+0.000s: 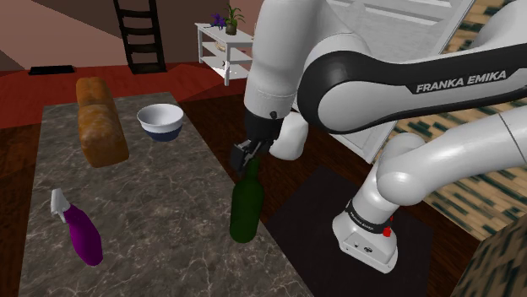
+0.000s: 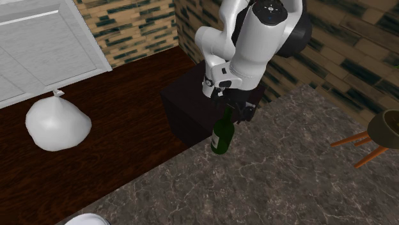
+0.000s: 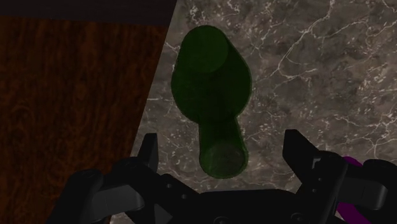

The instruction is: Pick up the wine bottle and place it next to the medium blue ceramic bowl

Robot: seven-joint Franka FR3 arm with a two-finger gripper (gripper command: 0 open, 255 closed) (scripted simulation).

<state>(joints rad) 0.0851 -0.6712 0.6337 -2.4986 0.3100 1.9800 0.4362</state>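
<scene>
Wine bottle [image 1: 246, 207] upright, marbled counter [image 1: 160, 228] edge (wood floor [image 2: 121, 128]).

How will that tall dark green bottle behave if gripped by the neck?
The tall dark green bottle stands upright close to the marble-patterned table's edge, so a nudge could probably tip it off. Its smooth round neck may slip between the open fingers.

The white arm [image 1: 355, 80] bends downward, its end effector [image 1: 250, 154] pointing down (fingers [image 3: 149, 153] spread apart).
</scene>
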